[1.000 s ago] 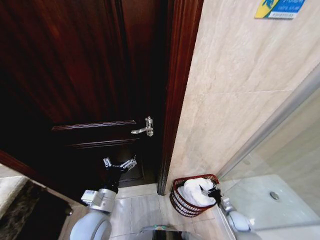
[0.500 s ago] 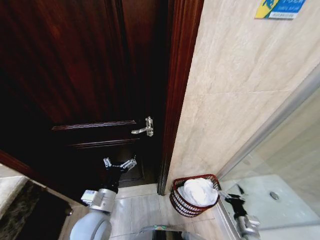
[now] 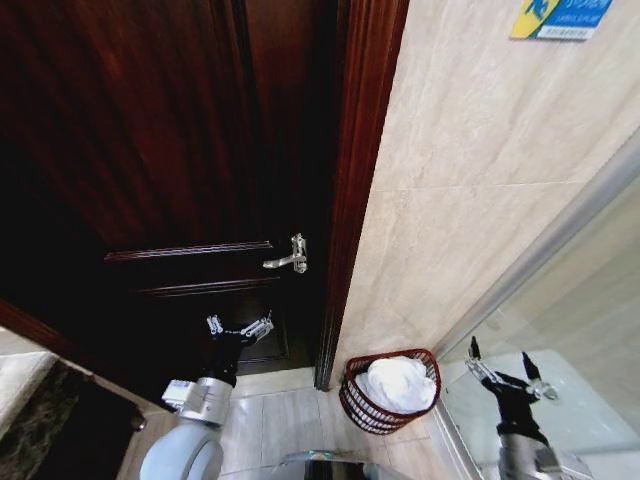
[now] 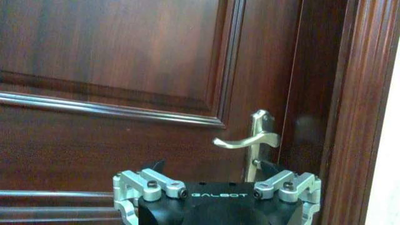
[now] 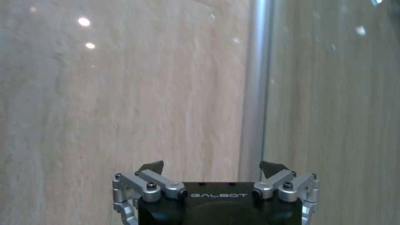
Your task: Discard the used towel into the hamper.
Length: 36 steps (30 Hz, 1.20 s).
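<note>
One towel (image 3: 397, 383), white and bunched, lies inside the hamper (image 3: 356, 400) in the head view; the hamper stands on the floor (image 3: 270, 420) tight against the tiled wall (image 3: 450, 200), in the corner between the dark door frame (image 3: 352, 200) and the glass shower screen (image 3: 560, 330). Hamper upright, its long axis vertical, its open mouth facing up, its sides narrowing toward the floor; the towel is heaped with no clear long axis and rises to about the rim. Right pincer (image 3: 503, 370): raised beside the hamper on the shower side, clear of rim and towel, fingers spread wide, holding nothing. Left pincer (image 3: 238, 330): low before the door (image 3: 150, 150), below the lever handle (image 3: 288, 258), fingers apart, empty, idle. Judged step: the drop looks done and the right arm is at the pulling-clear stage; any next move asks only for keeping that arm off the rim and the glass. Left wrist view: the pincer body faces the door panel and the silver lever handle, fingertips wide and touching nothing. Right wrist view: the pincer faces the tiled wall and a metal screen post (image 5: 256, 84), fingertips wide, nothing between them.
</note>
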Tool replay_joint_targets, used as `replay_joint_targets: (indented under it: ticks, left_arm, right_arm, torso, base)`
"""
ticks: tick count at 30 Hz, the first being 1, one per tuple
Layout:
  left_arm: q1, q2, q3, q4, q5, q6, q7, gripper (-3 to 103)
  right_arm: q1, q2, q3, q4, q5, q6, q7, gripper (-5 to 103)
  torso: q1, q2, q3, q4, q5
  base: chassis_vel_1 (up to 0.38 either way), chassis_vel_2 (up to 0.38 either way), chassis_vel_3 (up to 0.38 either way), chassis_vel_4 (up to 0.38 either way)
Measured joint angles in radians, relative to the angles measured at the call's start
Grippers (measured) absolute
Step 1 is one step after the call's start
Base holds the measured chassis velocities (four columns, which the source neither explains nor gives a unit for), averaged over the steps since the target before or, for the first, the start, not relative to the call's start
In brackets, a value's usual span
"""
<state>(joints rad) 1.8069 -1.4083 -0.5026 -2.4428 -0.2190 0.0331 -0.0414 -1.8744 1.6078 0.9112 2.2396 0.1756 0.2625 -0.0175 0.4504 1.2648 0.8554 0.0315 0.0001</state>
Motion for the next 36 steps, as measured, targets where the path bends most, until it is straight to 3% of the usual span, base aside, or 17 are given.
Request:
replay_joint_targets:
  ticks: [7, 11, 16, 24, 30, 36]
  left_arm:
    - [0.000, 0.000, 0.000, 0.000, 0.000, 0.000, 0.000, 100]
    - [0.000, 0.000, 0.000, 0.000, 0.000, 0.000, 0.000, 100]
    - [0.000, 0.000, 0.000, 0.000, 0.000, 0.000, 0.000, 100]
    - [0.000, 0.000, 0.000, 0.000, 0.000, 0.000, 0.000, 100]
    - [0.000, 0.000, 0.000, 0.000, 0.000, 0.000, 0.000, 100]
    - [0.000, 0.000, 0.000, 0.000, 0.000, 0.000, 0.000, 100]
  right_arm:
    - [-0.012, 0.000, -0.050, 0.055, -0.009, -0.011, -0.007, 100]
    - [-0.004, 0.000, -0.126, 0.087, 0.006, -0.063, -0.025, 100]
    - [0.018, 0.007, -0.203, 0.076, -0.087, -0.078, -0.058, 100]
    - [0.037, 0.004, -0.360, 0.089, -0.184, -0.144, -0.016, 100]
    - [0.009, 0.002, -0.439, 0.081, -0.264, -0.098, -0.011, 100]
    - [-0.006, 0.002, -0.434, 0.101, -0.265, -0.079, -0.028, 100]
  torso:
    - [0.017, 0.036, 0.019, -0.0001, -0.0001]
    - [0.027, 0.060, 0.032, -0.0002, -0.0004]
    - [0.040, 0.088, 0.048, -0.0001, -0.0002]
    - [0.043, 0.094, 0.051, 0.0000, -0.0003]
    - [0.042, 0.093, 0.050, -0.0001, -0.0003]
    - [0.041, 0.090, 0.049, -0.0001, -0.0002]
  base:
    - [0.000, 0.000, 0.000, 0.000]
    - [0.000, 0.000, 0.000, 0.000]
    - [0.000, 0.000, 0.000, 0.000]
    - [0.000, 0.000, 0.000, 0.000]
    - [0.000, 0.000, 0.000, 0.000]
    - [0.000, 0.000, 0.000, 0.000]
